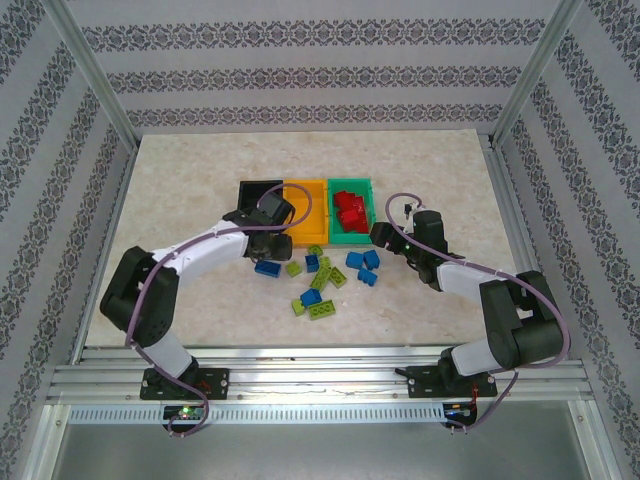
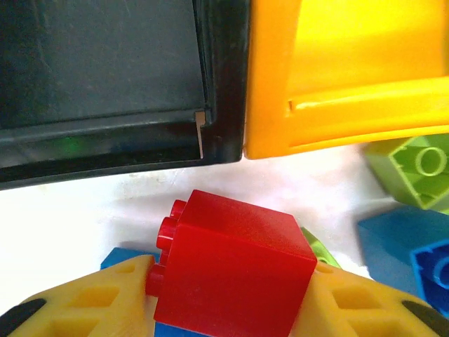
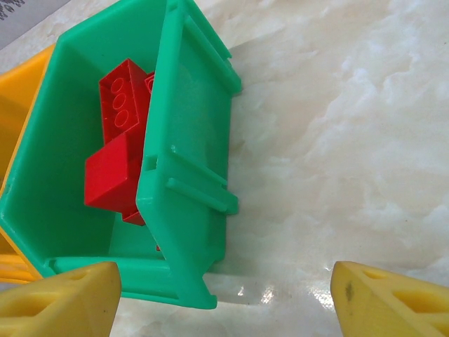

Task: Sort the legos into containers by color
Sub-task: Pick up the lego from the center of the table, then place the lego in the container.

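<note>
Legos (image 1: 320, 275) in blue and lime lie loose on the desk (image 3: 351, 140), in a cluster just in front of the three bins. The reds we can see in a bin (image 3: 116, 161) are in the green bin (image 3: 189, 140), so we take that bin to be the home for red.

One red lego (image 2: 235, 263) sits between the fingers of the left pincer (image 2: 231, 295), which pinches it from both sides, its studs turned toward one finger. It is held near the front corner where the black bin (image 2: 105, 63) meets the orange-yellow bin (image 2: 337, 70). What we can see of the black bin is bare. We judge this red was picked out of the mixed pile because it belongs with the others. From here it would have to pass over or around the orange-yellow bin to reach the green one. We cannot tell whether it is lifted clear of the blue piece below it.

The right pincer (image 3: 224, 298) hovers with its fingers spread, holding nothing, just beside the near corner of the green bin. We read that as a place clear of the left arm's path, yet close to the loose blues.
</note>
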{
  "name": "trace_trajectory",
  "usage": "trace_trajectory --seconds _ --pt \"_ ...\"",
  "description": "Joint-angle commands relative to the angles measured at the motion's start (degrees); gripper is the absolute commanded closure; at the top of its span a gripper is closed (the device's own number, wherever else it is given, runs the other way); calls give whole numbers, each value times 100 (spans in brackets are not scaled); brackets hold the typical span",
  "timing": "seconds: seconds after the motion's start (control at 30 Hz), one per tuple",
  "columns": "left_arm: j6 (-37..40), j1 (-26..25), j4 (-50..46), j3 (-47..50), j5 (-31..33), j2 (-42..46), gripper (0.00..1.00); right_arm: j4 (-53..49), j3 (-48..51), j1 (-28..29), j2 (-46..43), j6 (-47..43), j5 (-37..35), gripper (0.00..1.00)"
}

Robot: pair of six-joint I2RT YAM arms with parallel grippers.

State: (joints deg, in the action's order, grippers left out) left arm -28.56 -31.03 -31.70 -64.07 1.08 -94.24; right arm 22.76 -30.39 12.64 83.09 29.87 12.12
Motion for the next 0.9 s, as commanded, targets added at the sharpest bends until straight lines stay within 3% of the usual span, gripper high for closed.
trace_trajectory --seconds 0.0,0.27,0.53,0.87 --pt "33 -41 185 38 13 310 55 114 -169 71 73 -17 60 21" --pt "110 -148 384 -594 -259 369 55 105 -160 72 39 -16 31 21" --pt "315 -237 365 -1996 -696 -630 55 86 -160 72 37 -34 10 21" --pt "447 -404 -369 -3938 -1158 -2056 54 60 -125 32 -31 -42 -15 21"
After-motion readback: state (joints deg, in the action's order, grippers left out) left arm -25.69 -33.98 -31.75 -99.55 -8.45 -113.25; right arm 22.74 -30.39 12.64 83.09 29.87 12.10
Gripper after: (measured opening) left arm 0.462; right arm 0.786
